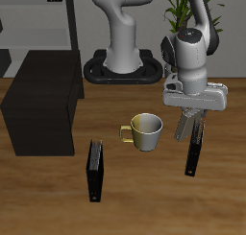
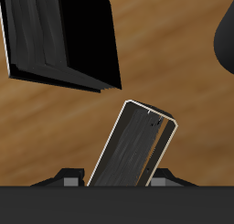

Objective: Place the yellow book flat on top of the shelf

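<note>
The table [image 1: 58,196] is the biggest thing before me, bare wood along its front edge. On it, at one side and back from the front, sits the shelf [image 1: 40,103], one black box with a flat top that carries nothing. Behind it stands one grey open rack [image 1: 43,18].

One mug [image 1: 146,131] rests near the middle of the table, between the shelf and my arm, its handle turned toward the shelf. I count two upright dark books in the exterior view: one [image 1: 95,170] near the table's front edge, standing apart from the shelf and mug, with open wood all around it.

The other is the yellow book [image 1: 194,148], upright just beside the mug, and my fingers [image 1: 190,126] are closed partway around its upper end, one on each face. In my wrist view the book [image 2: 131,147] rises between them with its pale edge showing, and it looks dark here, not yellow. It is well apart from the shelf.
</note>
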